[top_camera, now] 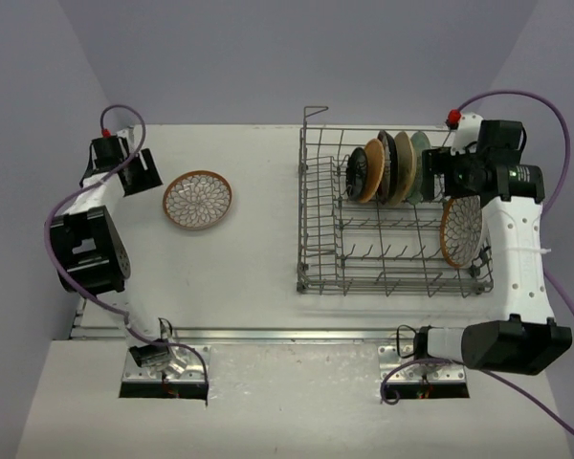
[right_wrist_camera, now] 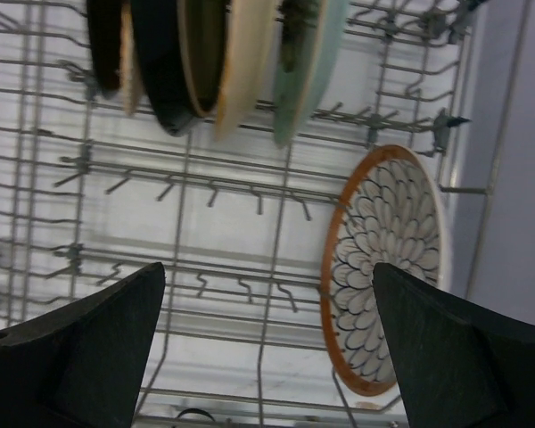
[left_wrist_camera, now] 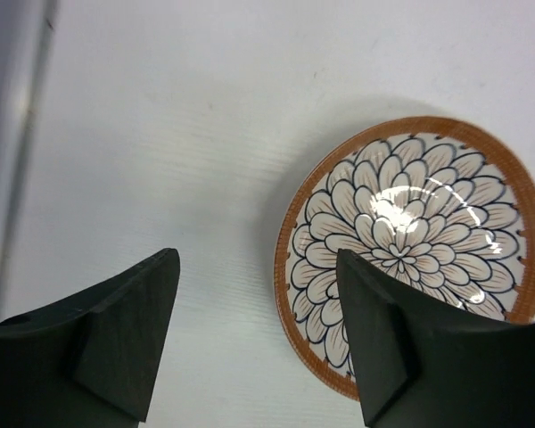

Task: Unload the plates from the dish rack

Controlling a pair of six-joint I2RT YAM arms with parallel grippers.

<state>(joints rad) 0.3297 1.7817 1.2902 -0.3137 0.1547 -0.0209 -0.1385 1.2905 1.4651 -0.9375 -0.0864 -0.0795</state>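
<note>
A petal plate (top_camera: pixel 198 200) is seen flat on the table (top_camera: pixel 258 249), left, by the open, empty left pincer (left_wrist_camera: pixel 257 263). Other plates (top_camera: pixel 387 167) are stood upright in the rack (top_camera: pixel 302 220) under the wide-open right pincer (right_wrist_camera: pixel 267 272); likely brittle and slick, best pinched at the rim.

Bright, even, diffuse light fills all three views, and shadows on the white desk (top_camera: pixel 258 239) stay faint. In the left wrist view the patterned plate (left_wrist_camera: pixel 410 241) shows small glare spots at its centre and a soft shadow toward 10 o'clock. In the right wrist view the dish rack (right_wrist_camera: pixel 205 178) wires look slightly blurred.
</note>
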